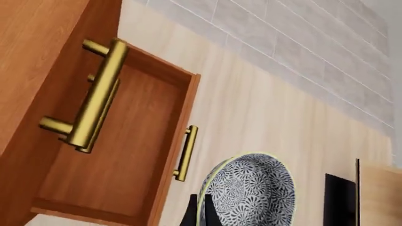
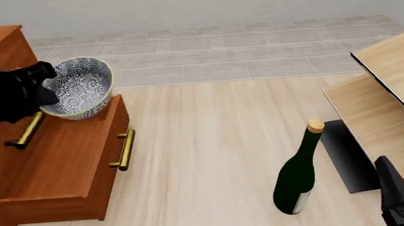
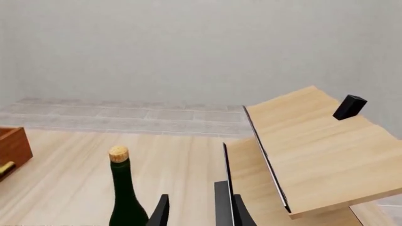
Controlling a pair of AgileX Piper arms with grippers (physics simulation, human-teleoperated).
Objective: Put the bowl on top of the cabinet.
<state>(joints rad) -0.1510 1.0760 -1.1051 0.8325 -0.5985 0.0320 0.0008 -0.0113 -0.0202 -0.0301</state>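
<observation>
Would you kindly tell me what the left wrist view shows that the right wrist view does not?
Only the left wrist view shows the bowl, held by the left hand. Only the right wrist view shows the wine bottle and the right hand, holding nothing. Both show the pale wood furniture and the tiled floor strip.
</observation>
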